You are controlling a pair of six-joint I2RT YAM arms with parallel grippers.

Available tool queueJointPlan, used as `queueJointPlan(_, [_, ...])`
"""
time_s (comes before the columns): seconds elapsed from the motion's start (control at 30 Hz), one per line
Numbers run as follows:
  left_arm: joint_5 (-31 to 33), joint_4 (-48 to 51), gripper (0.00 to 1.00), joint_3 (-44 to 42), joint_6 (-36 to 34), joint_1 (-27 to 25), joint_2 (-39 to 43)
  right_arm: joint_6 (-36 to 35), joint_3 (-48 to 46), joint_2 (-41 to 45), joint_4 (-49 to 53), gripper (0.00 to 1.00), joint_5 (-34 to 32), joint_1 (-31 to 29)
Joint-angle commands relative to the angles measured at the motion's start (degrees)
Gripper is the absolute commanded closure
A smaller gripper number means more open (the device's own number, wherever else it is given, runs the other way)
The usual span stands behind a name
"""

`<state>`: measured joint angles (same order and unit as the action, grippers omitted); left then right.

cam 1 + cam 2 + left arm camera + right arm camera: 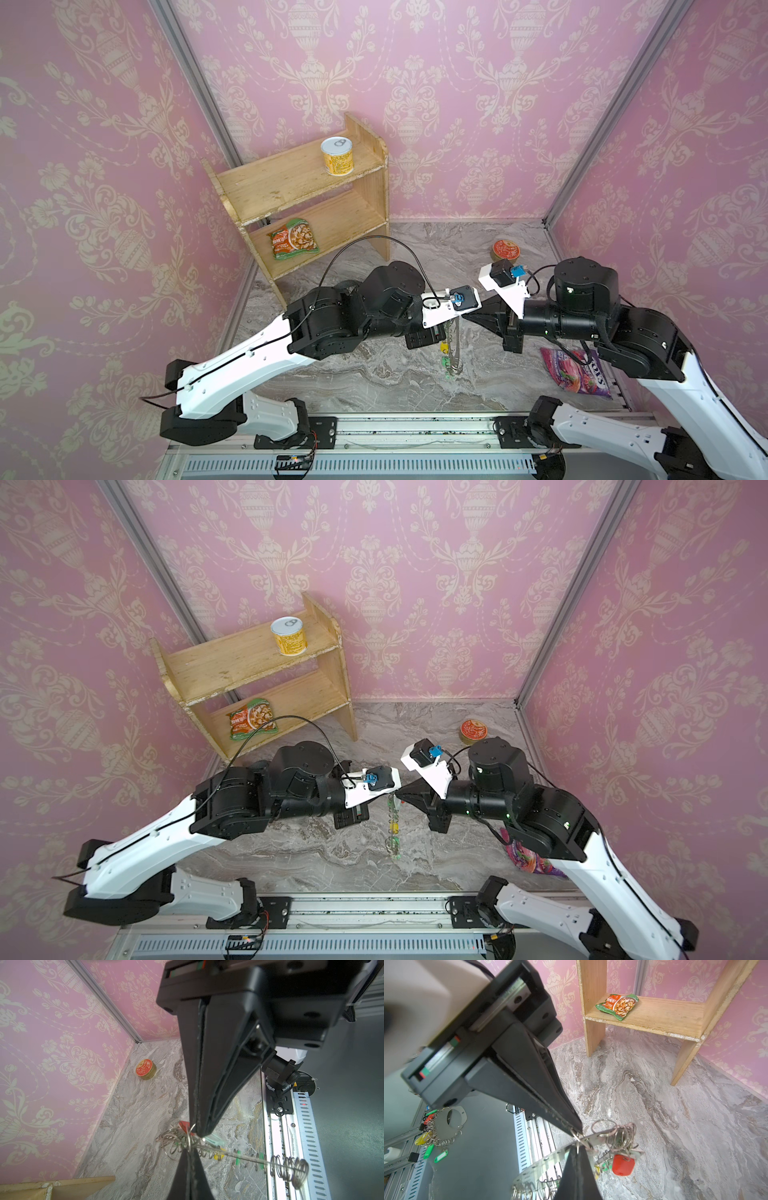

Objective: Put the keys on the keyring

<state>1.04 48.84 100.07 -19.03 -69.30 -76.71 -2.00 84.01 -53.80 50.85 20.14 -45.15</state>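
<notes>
Both pinched shut: left gripper (197,1131) and right gripper (576,1130) meet tip-to-tip on a small wire loop (584,1141) of the keyring (548,1164), which hangs right below the fingers (220,1068). Keys (623,1164) dangle off it; tag writing's too small to read.

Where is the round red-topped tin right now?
In both top views the round red-topped tin sits on the grey marble tabletop at the back right, near the pink wall, just behind the right arm.
</notes>
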Motion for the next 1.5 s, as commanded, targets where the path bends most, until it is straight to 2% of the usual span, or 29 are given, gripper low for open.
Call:
queueJointPlan(0.0, [-0.9, -2.7, 1.0, -0.3, -1.4, -1.3, 1.5, 1.0, 0.1, 0.2, -1.7, 1.0, -2.9, -0.1])
queueJointPlan(0.83, [-1.6, -5.4, 1.0, -2.3, -1.5, -1.7, 4.0, 1.9, -0.4, 0.5, -0.5, 1.0, -8.3, -0.1])
queueJointPlan(1.47, [-1.9, -14.2, 1.0, -7.8, -2.6, -1.6, 8.8, 4.7, -2.4, -0.8, -0.3, 1.0, -4.2, -0.1])
